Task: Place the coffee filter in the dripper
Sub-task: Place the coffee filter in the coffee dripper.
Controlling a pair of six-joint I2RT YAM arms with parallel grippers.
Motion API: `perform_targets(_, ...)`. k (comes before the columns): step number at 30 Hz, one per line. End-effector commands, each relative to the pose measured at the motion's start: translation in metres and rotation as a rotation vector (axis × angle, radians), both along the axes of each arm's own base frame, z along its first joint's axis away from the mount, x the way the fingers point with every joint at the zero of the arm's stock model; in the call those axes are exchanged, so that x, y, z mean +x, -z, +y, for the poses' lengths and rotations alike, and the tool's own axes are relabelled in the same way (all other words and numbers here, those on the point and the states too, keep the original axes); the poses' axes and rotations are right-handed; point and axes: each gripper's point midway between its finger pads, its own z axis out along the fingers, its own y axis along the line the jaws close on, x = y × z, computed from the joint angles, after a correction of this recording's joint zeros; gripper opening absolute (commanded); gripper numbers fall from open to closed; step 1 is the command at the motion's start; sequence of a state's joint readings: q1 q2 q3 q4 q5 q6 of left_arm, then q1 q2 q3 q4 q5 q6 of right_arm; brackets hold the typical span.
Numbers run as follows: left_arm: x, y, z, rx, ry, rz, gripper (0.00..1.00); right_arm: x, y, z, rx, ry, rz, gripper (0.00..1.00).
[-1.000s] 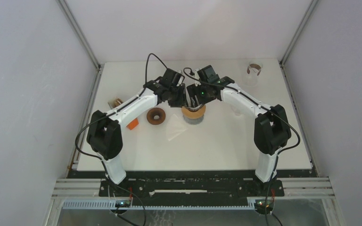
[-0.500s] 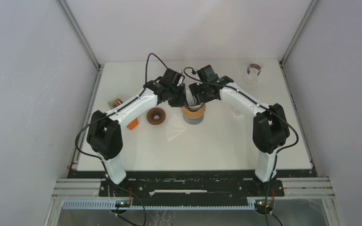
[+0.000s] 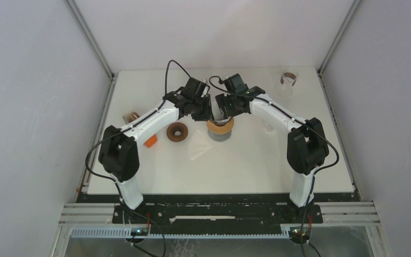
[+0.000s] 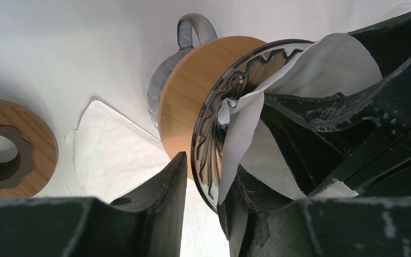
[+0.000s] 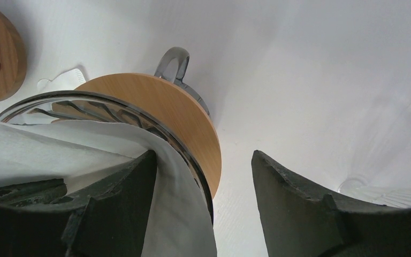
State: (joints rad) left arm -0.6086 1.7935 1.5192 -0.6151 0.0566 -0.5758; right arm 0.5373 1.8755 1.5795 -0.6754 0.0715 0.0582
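The glass dripper [image 3: 220,130] with its wooden collar [image 4: 184,101] stands mid-table. A white coffee filter [image 4: 334,64] sits inside the glass rim [image 5: 139,120]. My left gripper [image 4: 206,176] is mostly shut and straddles the rim: one finger is outside, apart from the glass, and the other is inside against the paper. My right gripper [image 5: 203,158] is open wide at the opposite side. Its inner finger [image 5: 123,193] rests in the filter [image 5: 59,150] and its outer finger hangs over the table. In the top view both grippers [image 3: 207,110] [image 3: 222,108] hide the dripper's mouth.
A second flat filter [image 3: 199,144] lies on the table beside the dripper. Left of it are a wooden ring [image 3: 177,131], an orange piece [image 3: 150,142] and a small brown object [image 3: 132,116]. A brown-banded glass cup [image 3: 288,80] stands back right.
The right wrist has shifted slightly over the dripper. Both pairs of jaws have narrowed a little. Nothing else has moved.
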Motion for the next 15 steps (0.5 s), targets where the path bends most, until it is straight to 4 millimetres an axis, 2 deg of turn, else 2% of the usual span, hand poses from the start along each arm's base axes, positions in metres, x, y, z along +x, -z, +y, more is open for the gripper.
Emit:
perform_targets(1,-0.003,-0.017,0.007,0.014,0.010,-0.033,0.34,0.014,-0.015,-0.015,-0.012,0.060,-0.058,0.73)
perform_targets(10,-0.004,-0.016,0.006,0.004,0.015,-0.029,0.35,0.006,-0.030,0.001,0.170,-0.026,-0.003,0.73)
perform_targets(15,-0.004,-0.015,0.006,-0.008,0.009,-0.029,0.35,0.005,-0.022,-0.001,0.177,-0.032,0.023,0.73)
